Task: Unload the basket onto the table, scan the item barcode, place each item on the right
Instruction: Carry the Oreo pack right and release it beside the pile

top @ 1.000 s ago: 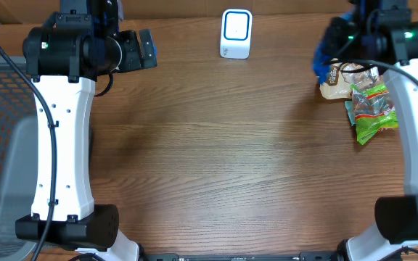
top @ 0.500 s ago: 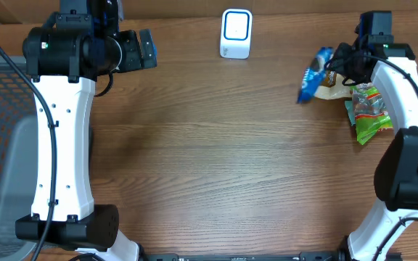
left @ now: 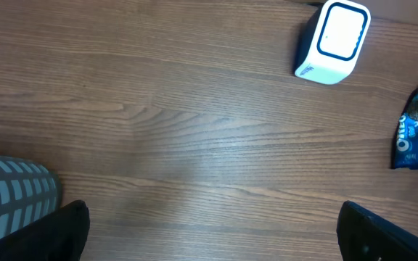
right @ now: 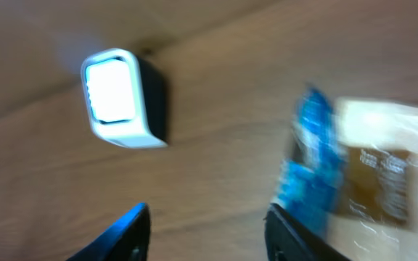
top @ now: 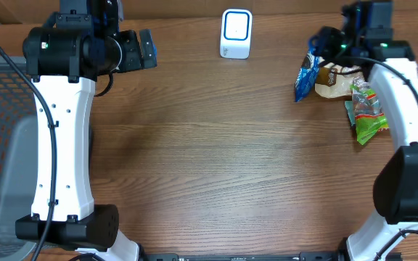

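Right wrist: blue packet (right: pixel 309 170) lies just beyond the parted right pincer (right: pixel 207 216).

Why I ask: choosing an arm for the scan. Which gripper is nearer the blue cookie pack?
Right. The right gripper hangs close by the blue cookie pack, at its far end; the left gripper is far off, beyond the scanner.
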